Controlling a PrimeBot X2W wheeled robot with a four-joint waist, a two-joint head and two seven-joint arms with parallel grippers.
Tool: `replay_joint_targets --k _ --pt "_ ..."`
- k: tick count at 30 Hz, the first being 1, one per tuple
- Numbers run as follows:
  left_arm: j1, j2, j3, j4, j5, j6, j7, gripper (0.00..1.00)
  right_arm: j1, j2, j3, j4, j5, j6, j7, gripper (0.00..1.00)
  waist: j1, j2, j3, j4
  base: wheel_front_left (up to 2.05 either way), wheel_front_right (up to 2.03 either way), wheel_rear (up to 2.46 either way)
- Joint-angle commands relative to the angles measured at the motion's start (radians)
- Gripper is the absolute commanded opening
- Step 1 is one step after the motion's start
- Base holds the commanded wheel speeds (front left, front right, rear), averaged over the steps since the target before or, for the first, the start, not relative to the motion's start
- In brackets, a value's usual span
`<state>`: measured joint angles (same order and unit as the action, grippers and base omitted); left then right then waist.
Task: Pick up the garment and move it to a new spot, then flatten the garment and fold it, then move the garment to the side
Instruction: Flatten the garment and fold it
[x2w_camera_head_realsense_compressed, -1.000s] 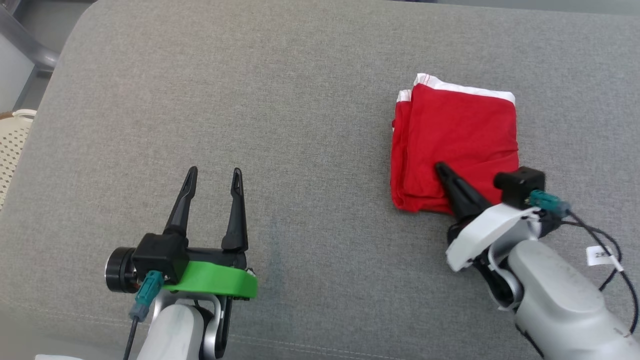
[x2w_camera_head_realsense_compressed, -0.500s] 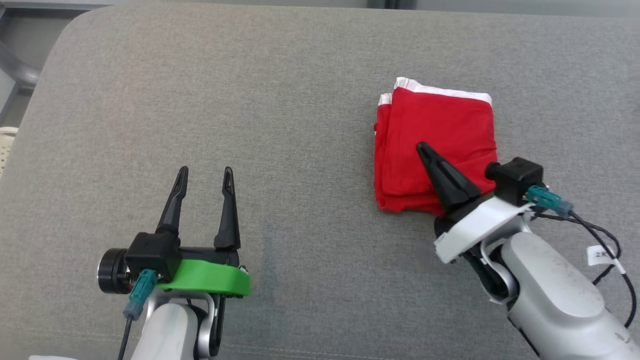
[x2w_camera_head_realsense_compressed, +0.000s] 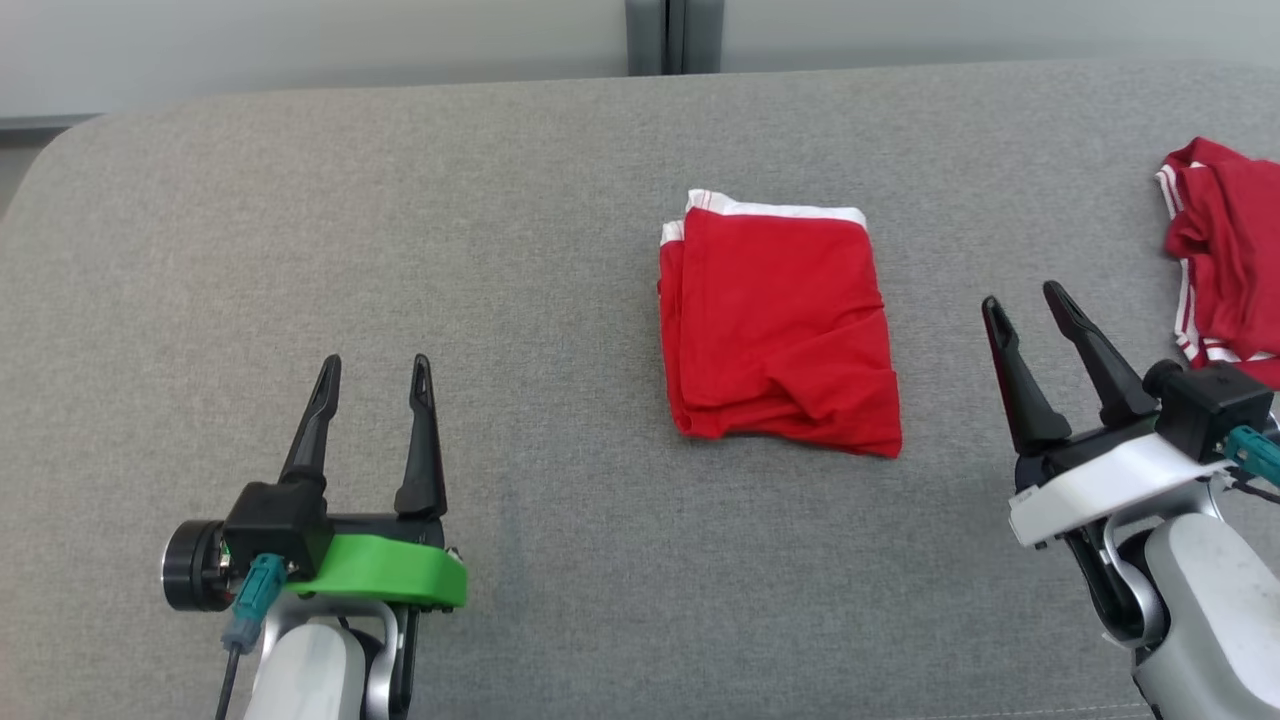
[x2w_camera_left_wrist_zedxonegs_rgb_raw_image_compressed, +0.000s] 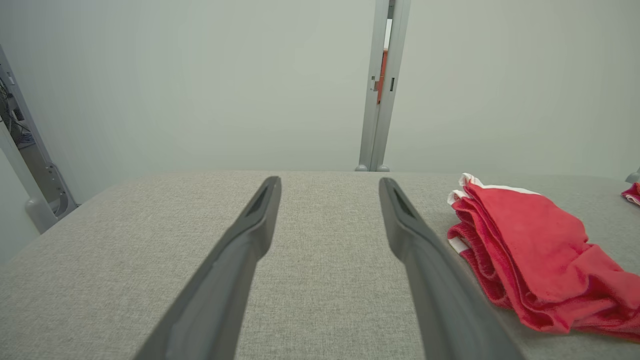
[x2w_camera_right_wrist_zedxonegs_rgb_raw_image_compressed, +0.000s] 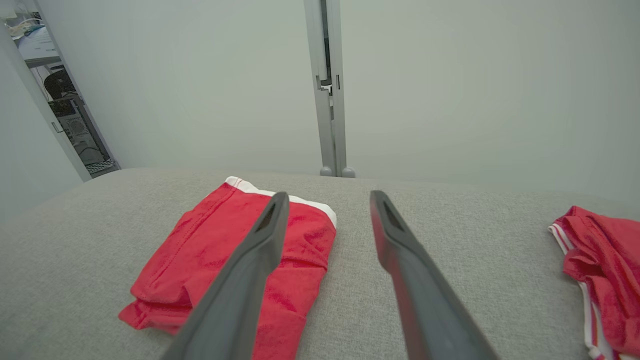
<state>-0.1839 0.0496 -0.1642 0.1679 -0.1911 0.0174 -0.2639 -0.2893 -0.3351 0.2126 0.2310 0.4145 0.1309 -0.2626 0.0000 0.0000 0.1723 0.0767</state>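
The garment (x2w_camera_head_realsense_compressed: 775, 325) is a red cloth with a white band, folded into a neat rectangle on the grey cushion. It also shows at the right in the left wrist view (x2w_camera_left_wrist_zedxonegs_rgb_raw_image_compressed: 530, 260) and at the lower left in the right wrist view (x2w_camera_right_wrist_zedxonegs_rgb_raw_image_compressed: 225, 260). My right gripper (x2w_camera_head_realsense_compressed: 1022, 300) stands open to the right of the garment, apart from it, with nothing between its fingers (x2w_camera_right_wrist_zedxonegs_rgb_raw_image_compressed: 400, 265). My left gripper (x2w_camera_head_realsense_compressed: 375, 362) is open and empty over bare cushion well to the garment's left.
A second red garment with white stripes (x2w_camera_head_realsense_compressed: 1225, 265) lies crumpled at the far right edge of the cushion (x2w_camera_head_realsense_compressed: 500, 250), also seen in the right wrist view (x2w_camera_right_wrist_zedxonegs_rgb_raw_image_compressed: 600, 270). A pale wall (x2w_camera_head_realsense_compressed: 300, 40) with a grey post (x2w_camera_head_realsense_compressed: 672, 35) runs behind the cushion.
My right gripper has let go of the folded garment, opened and drawn back to its right. The head camera has shifted, bringing the back wall and the second garment into view. The left gripper has moved slightly.
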Motion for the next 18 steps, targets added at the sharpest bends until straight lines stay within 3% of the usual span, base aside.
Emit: replay_joint_targets --k 1,18 --pt "0.025 0.003 0.011 0.002 0.008 -0.006 0.000 1.00 0.030 0.000 -0.010 -0.012 -0.012 -0.001 -0.002 1.00 0.0000 0.0000 -0.041 -0.039 0.00 0.00 0.00" --pt "0.117 0.007 0.093 0.010 0.026 -0.038 0.000 1.00 0.282 0.049 -0.148 -0.129 -0.062 -0.001 -0.002 1.00 0.0000 0.0000 -0.124 -0.053 0.00 0.00 0.00"
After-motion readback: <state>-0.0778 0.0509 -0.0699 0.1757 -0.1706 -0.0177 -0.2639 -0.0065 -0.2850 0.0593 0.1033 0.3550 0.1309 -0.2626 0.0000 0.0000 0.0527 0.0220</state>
